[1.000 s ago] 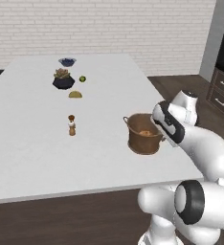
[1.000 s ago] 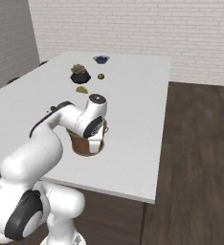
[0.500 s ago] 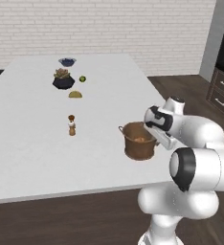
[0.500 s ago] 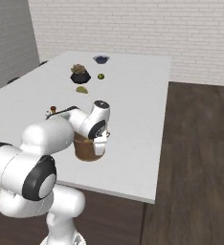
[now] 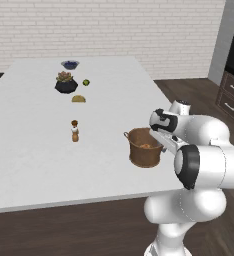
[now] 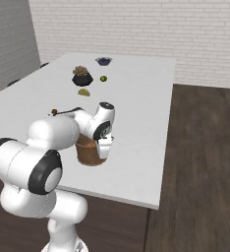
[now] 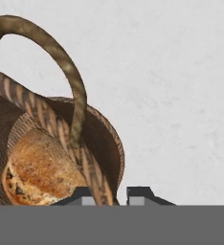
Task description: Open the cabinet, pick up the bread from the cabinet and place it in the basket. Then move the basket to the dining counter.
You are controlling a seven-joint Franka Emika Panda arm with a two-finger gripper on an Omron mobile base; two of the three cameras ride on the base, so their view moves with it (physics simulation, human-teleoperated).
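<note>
The brown woven basket (image 5: 144,148) stands near the front right of the white dining counter (image 5: 34,160). The golden-brown bread (image 5: 145,146) lies inside it. My gripper (image 5: 162,143) is at the basket's right rim. In the hand view the basket (image 7: 97,143) has its wall running between the two dark fingertips (image 7: 137,193), and my gripper (image 7: 109,196) is open around the rim. The bread (image 7: 37,170) lies left of that wall, under a loop handle (image 7: 66,72). In the right base view the arm hides much of the basket (image 6: 89,153), and my gripper (image 6: 105,146) is at its near side.
Further back on the counter are a small brown bottle (image 5: 75,131), a flat yellowish half-moon piece (image 5: 79,98), a potted plant in a black pot (image 5: 65,83), a green fruit (image 5: 86,82) and a blue bowl (image 5: 70,64). Dark wooden floor (image 6: 200,162) lies right of the counter.
The arm has folded in and brought the basket slightly lower and toward the counter's front edge; over the last half second the basket has hardly moved.
</note>
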